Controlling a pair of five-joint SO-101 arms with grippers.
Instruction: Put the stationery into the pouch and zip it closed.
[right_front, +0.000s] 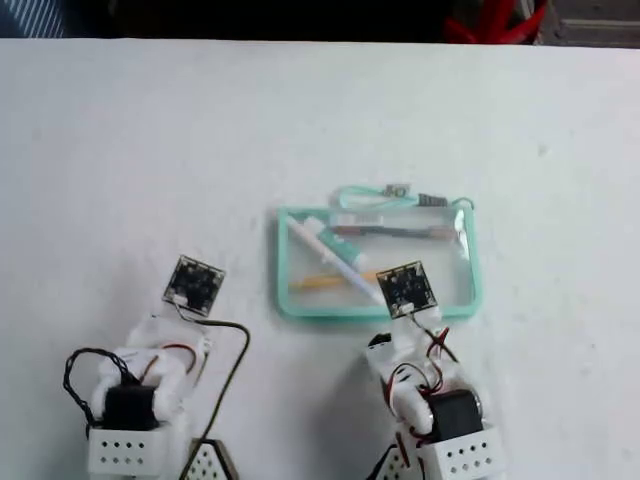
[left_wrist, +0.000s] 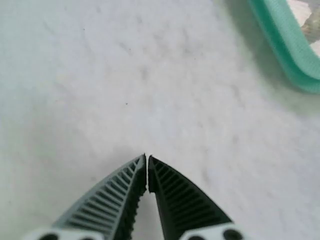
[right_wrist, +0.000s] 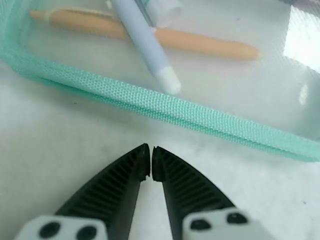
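Note:
A clear pouch with a teal mesh border (right_front: 283, 262) lies flat mid-table, with its zipper edge and a teal strap (right_front: 372, 196) on the far side. Inside it lie an orange pen (right_front: 322, 283), a pale blue pen (right_front: 328, 254) and a dark pen (right_front: 392, 231). My right gripper (right_wrist: 151, 161) is shut and empty, just short of the pouch's near border (right_wrist: 165, 107), with the orange pen (right_wrist: 200, 44) and pale blue pen (right_wrist: 145, 50) beyond it. My left gripper (left_wrist: 147, 170) is shut and empty over bare table, left of the pouch corner (left_wrist: 290, 45).
The white table (right_front: 130, 150) spreads wide to the left, right and far side of the pouch. Both arm bases (right_front: 125, 420) and their cables sit at the near edge. Dark and red items (right_front: 495, 20) lie beyond the far edge.

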